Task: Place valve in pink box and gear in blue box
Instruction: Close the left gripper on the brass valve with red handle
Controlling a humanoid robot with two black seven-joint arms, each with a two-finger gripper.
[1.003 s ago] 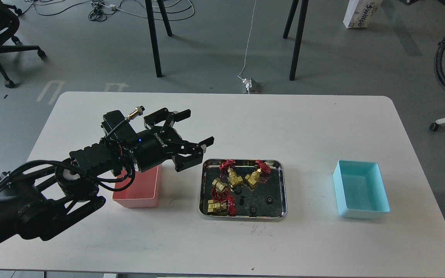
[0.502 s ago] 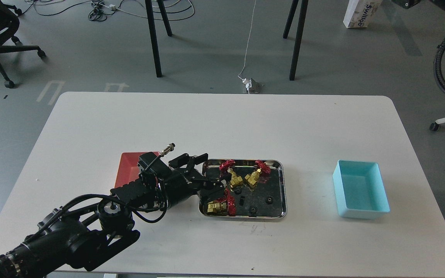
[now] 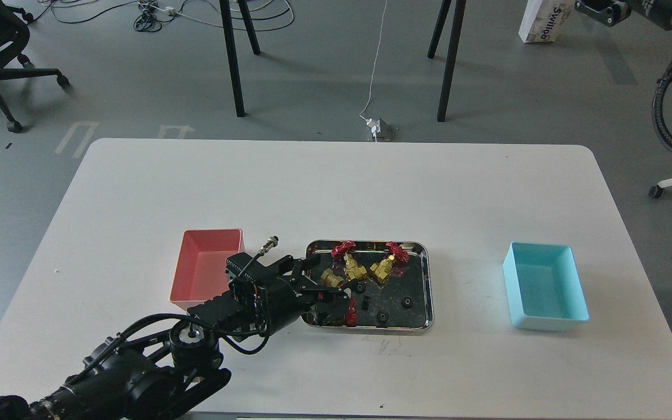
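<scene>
My left gripper (image 3: 328, 281) is open and low over the left part of the steel tray (image 3: 429, 286). Its jaws stand apart on either side of a brass valve (image 3: 332, 279). I cannot tell if they touch it. Two more valves (image 3: 354, 269) (image 3: 384, 267) with red handwheels lie at the tray's back. Only the red wheel of another valve (image 3: 350, 315) shows from under the gripper. Tiny black gears (image 3: 407, 302) (image 3: 381, 317) (image 3: 359, 287) lie on the tray floor. The pink box (image 3: 207, 262) is left of the tray, beside my arm. The blue box (image 3: 546, 286) is at the right. My right gripper is out of view.
The white table (image 3: 336, 186) carries the two boxes and the tray in a row near the front. A dark machine part (image 3: 604, 9) shows at the top right edge. Chair and stand legs (image 3: 234, 58) are on the floor behind the table.
My left arm has dropped from above the pink box and moved right and forward into the tray's left side. The gripper now covers the front-left valves. The dark part at top right has come further in.
</scene>
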